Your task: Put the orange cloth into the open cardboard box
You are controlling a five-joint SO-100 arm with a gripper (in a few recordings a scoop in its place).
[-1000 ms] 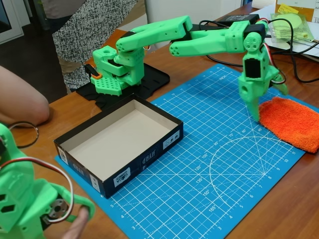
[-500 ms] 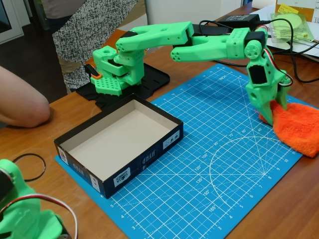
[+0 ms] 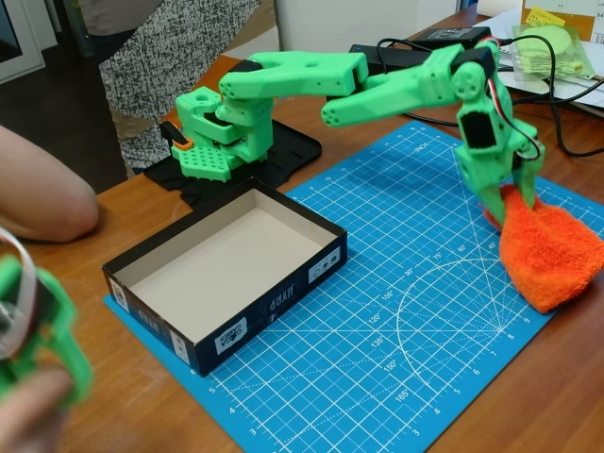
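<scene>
One corner of the cloth (image 3: pixel 550 257) was all we had hold of: our hand (image 3: pixel 502 192) had closed on its upper left edge, fingers pointing down, so the rest of the orange pad hung and trailed off to the right in the fixed view. Its lower end seemed to rest on the mat (image 3: pixel 415 321) near the right edge, or to be only just clear of it; we could not tell which. We judged an edge pinch the sensible hold for a thick, fluffy pad, since it gave the fingers something thin to bite on and let the soft bulk fold out of the way beneath.

Our arm (image 3: pixel 377 90) was stretched out long from its base (image 3: pixel 222 132) at the back of the counter (image 3: pixel 528 396), because the cloth lay at the far right of the mat, well apart from the box (image 3: pixel 226 269). That box sat at the mat's left corner, open side up, its beige floor bare and its low dark walls facing us, so a drop from above looked simple. By our reckoning the grasp was made and the carry had yet to come. We thought the trailing end the main risk: it could catch the near wall of the box, or the plush could slip from so small a pinch on the way across.
</scene>
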